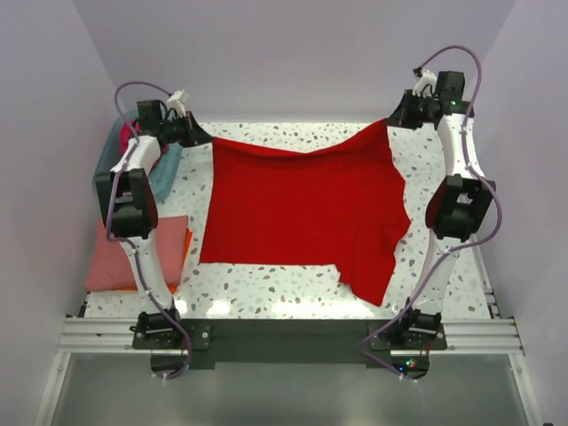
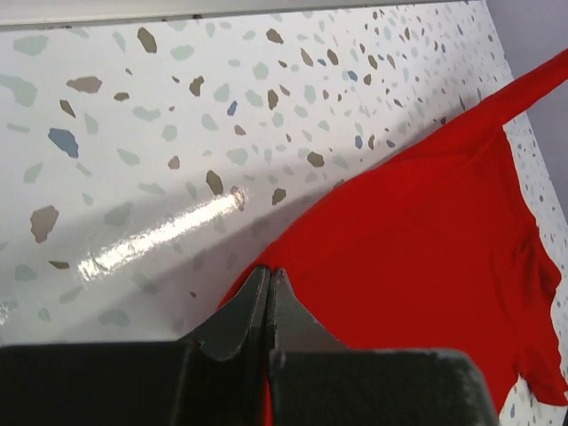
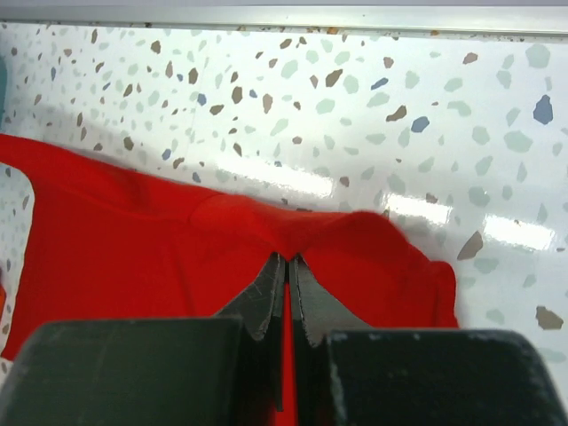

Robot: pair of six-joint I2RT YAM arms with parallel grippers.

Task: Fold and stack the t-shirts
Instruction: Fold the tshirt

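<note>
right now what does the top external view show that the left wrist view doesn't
Only top external: the right hand pinching the red t-shirt at its far corner, the teal tub, and the folded salmon-pink t-shirt beside the left arm. Only left wrist: a close look at the left hand shut tight on the cloth's edge. Both: the red t-shirt spread on the speckled table.

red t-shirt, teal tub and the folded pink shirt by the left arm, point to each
red t-shirt (image 1: 302,209): top external view, middle of its spread body
teal tub (image 1: 170,170): top external view, the wall facing the red t-shirt
folded salmon-pink t-shirt (image 1: 111,259): top external view, flat top face
</note>
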